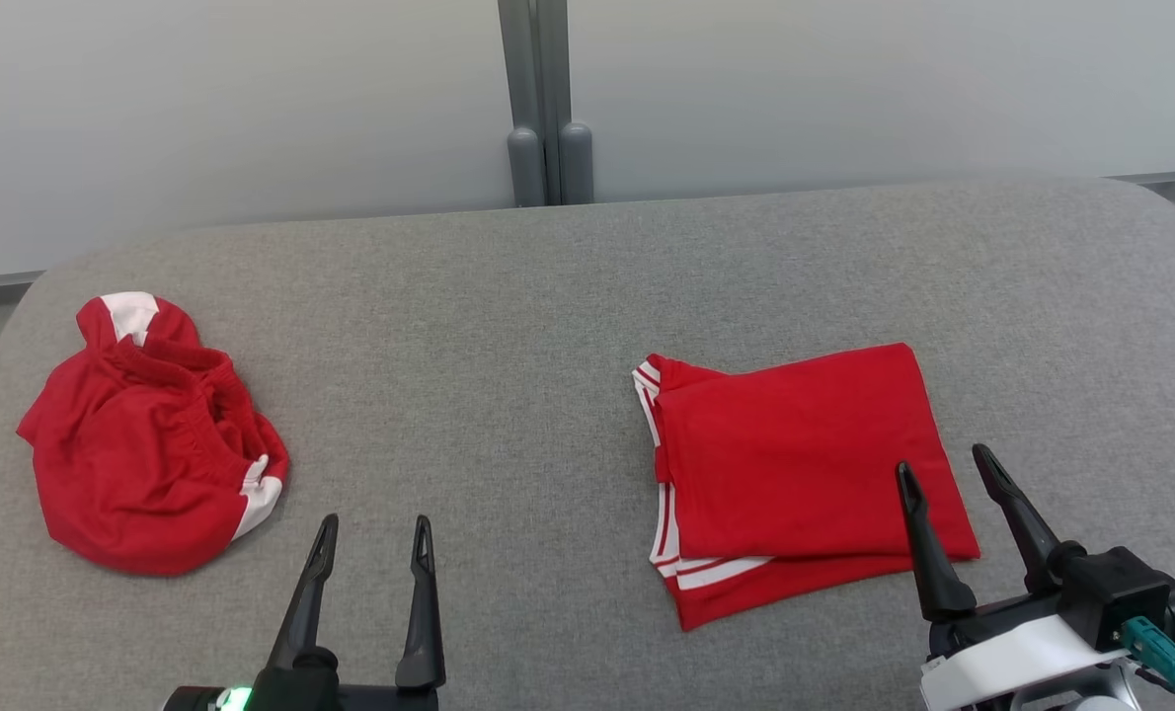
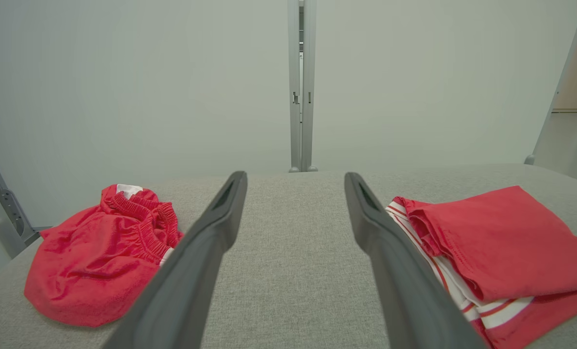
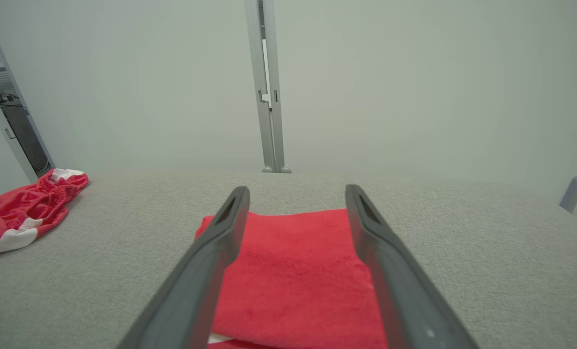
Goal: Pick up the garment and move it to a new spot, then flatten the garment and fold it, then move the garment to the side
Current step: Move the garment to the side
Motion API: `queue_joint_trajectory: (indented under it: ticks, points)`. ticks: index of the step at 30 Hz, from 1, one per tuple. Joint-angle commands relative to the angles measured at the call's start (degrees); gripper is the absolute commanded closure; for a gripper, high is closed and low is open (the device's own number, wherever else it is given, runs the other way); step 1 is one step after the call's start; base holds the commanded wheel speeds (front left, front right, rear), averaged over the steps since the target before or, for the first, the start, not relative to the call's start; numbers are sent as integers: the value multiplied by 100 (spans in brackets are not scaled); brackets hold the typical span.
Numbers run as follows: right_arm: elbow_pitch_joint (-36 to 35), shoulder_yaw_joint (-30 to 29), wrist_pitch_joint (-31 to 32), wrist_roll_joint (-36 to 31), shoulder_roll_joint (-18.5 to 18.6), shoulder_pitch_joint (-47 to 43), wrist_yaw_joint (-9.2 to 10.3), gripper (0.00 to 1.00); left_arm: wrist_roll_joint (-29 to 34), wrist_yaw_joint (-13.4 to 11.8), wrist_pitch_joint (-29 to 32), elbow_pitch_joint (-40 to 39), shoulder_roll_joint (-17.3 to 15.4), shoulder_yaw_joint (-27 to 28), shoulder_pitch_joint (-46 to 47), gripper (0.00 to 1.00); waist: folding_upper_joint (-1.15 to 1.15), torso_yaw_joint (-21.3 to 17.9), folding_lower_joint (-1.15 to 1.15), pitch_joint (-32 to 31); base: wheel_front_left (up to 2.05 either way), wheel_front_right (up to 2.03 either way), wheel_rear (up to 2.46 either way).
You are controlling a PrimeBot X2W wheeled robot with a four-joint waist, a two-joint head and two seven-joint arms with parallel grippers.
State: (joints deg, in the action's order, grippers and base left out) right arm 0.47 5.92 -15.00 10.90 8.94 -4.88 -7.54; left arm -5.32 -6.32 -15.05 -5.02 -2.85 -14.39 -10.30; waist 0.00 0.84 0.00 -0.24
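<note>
The grey surface (image 1: 548,296) spans the view. A folded red garment (image 1: 805,454) with white stripes lies flat right of centre. A crumpled red garment (image 1: 143,444) with white patches sits at the left edge, well apart. The right tool (image 1: 943,458) is released, fingers spread over the folded garment's near right corner, grasping nothing. The left tool (image 1: 375,520) is released and empty, over bare surface at the near side.

right gripper (image 3: 296,190) fingers spread apart above folded red garment (image 3: 293,271) on grey padded surface (image 3: 463,242). crumpled red-and-white garment (image 3: 22,208) well apart, far left. grey post (image 3: 268,97) behind.
</note>
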Motion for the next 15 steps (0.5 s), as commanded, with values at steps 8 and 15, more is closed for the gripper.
queue_joint_trajectory:
  ticks: [8,15]
  points:
    - [20,-8,-23,29,11,-92,10,0,54,22,-16,59,-10,37,-48,0,0,30,0,3,0,0,0]
    - [49,30,-23,31,48,-116,10,0,48,63,-16,79,-10,28,-66,0,0,48,0,31,0,0,0]
